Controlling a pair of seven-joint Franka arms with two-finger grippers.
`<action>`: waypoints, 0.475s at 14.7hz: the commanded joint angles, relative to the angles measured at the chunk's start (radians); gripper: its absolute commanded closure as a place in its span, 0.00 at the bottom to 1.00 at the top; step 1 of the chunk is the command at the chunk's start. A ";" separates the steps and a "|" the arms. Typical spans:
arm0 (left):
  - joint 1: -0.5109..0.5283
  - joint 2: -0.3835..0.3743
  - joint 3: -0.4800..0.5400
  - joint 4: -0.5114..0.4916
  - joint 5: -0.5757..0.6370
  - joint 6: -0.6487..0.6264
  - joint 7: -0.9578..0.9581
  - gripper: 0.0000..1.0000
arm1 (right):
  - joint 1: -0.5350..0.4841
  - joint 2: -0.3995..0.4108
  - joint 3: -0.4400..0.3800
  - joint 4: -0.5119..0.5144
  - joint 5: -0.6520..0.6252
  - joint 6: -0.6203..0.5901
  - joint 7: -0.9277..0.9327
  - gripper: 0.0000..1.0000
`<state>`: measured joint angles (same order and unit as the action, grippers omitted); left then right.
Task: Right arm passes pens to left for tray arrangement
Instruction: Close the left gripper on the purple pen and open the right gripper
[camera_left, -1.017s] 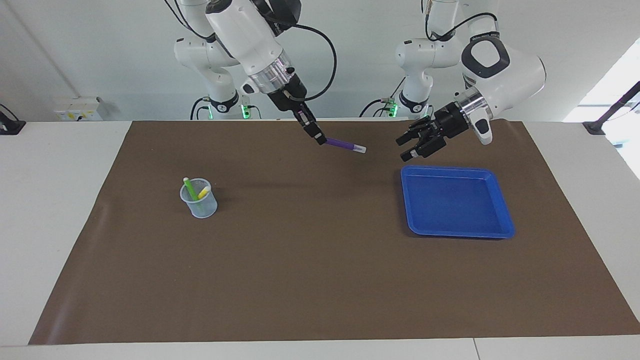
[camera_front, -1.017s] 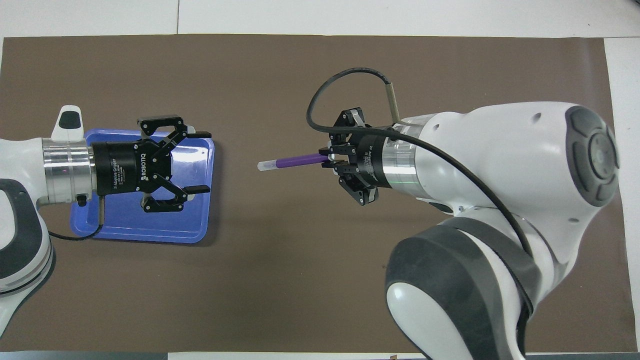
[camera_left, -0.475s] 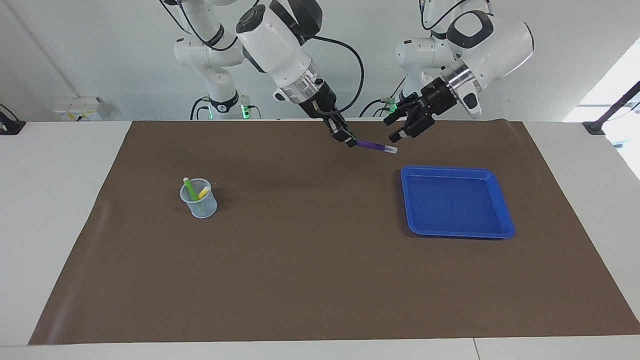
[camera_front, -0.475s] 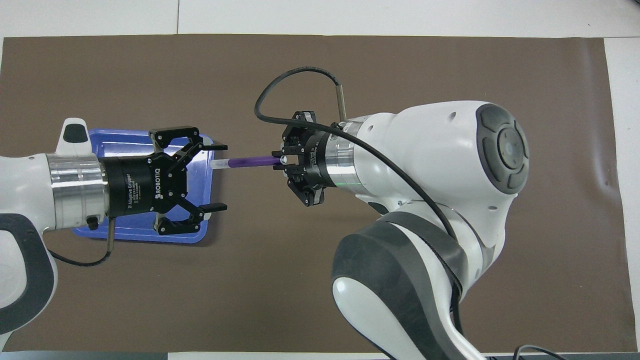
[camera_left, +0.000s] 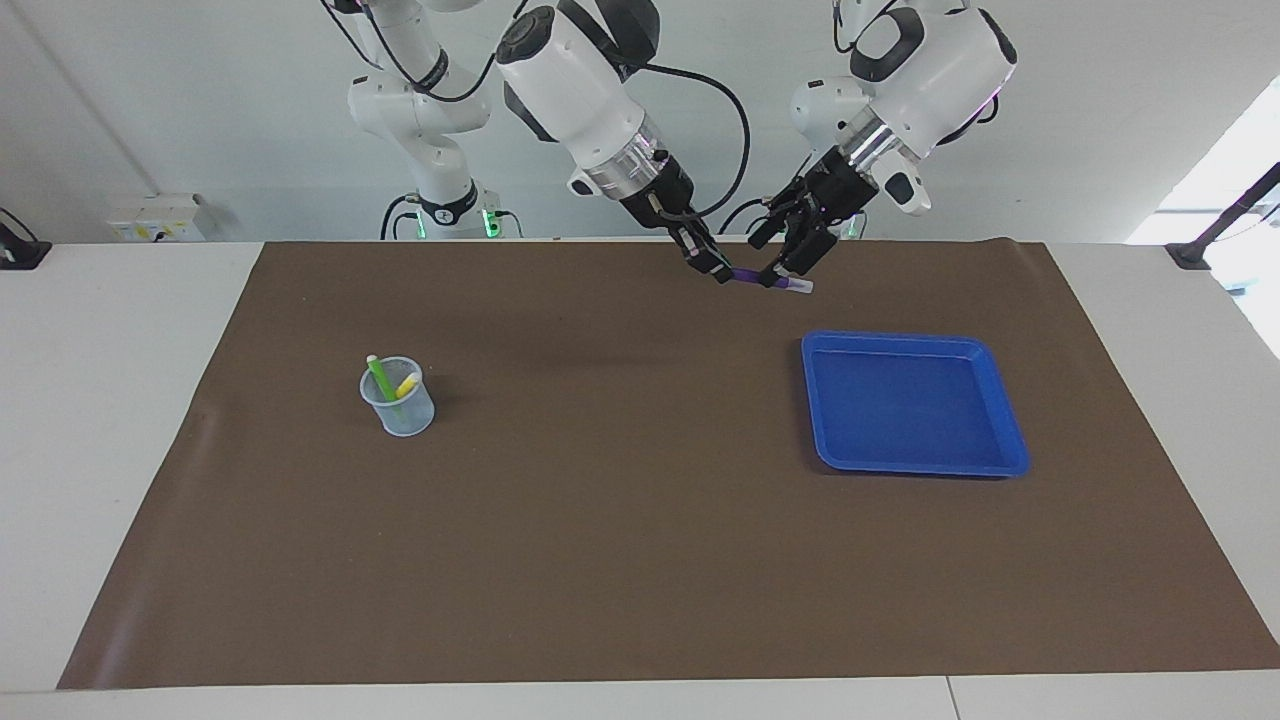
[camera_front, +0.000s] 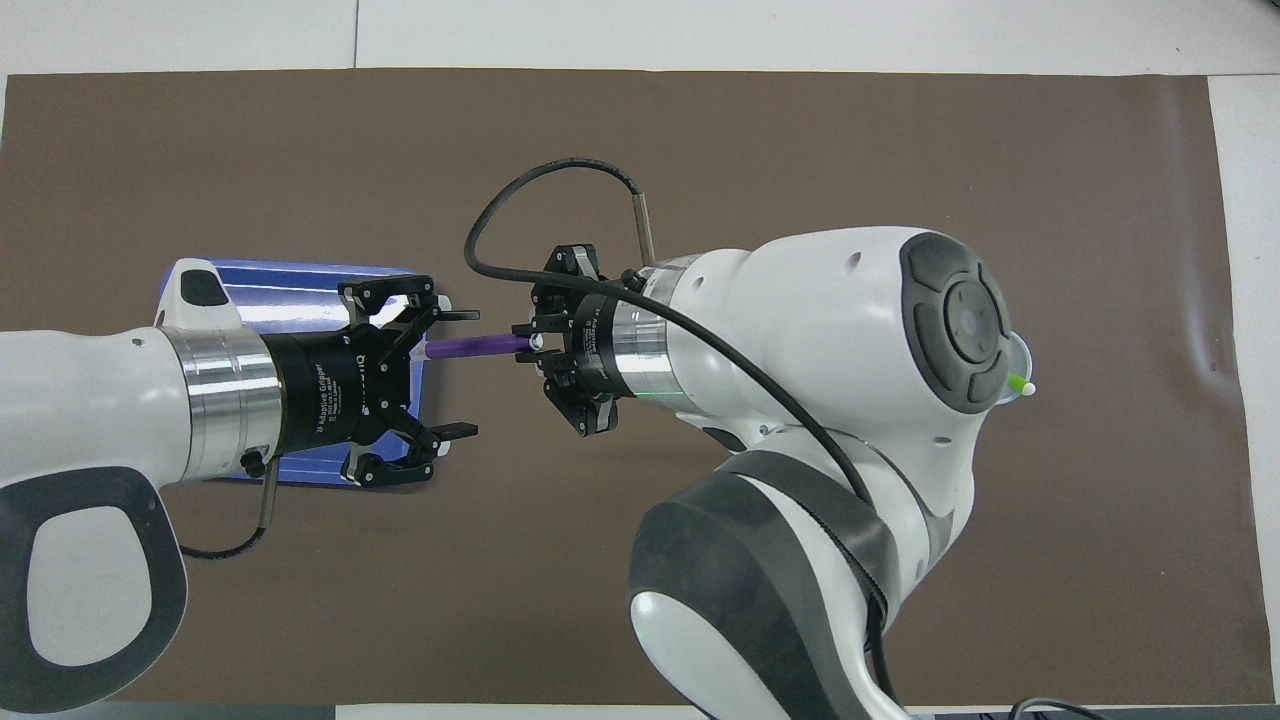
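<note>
A: Right gripper (camera_left: 716, 271) is clamping the purple pen (camera_left: 752, 279), presenting it near the tray (camera_left: 1008, 420).
B: Left gripper (camera_left: 783, 262) is straddling it, fingers apart. Handover step; closing comes next, probably.

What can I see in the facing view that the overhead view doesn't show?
Only the facing view shows the whole blue tray with nothing in it, plus the cup holding green and yellow pens. Both views show the left gripper with its fingers spread wide. Both show the right gripper shut on the purple pen, offering it to the left gripper in mid-air.
</note>
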<state>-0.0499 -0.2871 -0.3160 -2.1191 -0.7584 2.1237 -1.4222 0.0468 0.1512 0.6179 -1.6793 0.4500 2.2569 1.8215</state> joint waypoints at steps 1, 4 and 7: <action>-0.008 -0.015 -0.003 -0.018 0.074 0.054 -0.107 0.04 | -0.010 0.008 0.016 0.010 0.013 -0.005 0.013 1.00; -0.012 -0.017 -0.023 -0.015 0.198 0.050 -0.188 0.05 | -0.010 0.008 0.017 0.010 0.013 -0.005 0.013 1.00; -0.012 -0.017 -0.023 -0.013 0.199 0.052 -0.193 0.09 | -0.010 0.008 0.017 0.009 0.012 -0.003 0.013 1.00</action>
<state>-0.0500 -0.2872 -0.3407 -2.1201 -0.5879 2.1567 -1.5820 0.0467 0.1520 0.6208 -1.6793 0.4500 2.2569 1.8216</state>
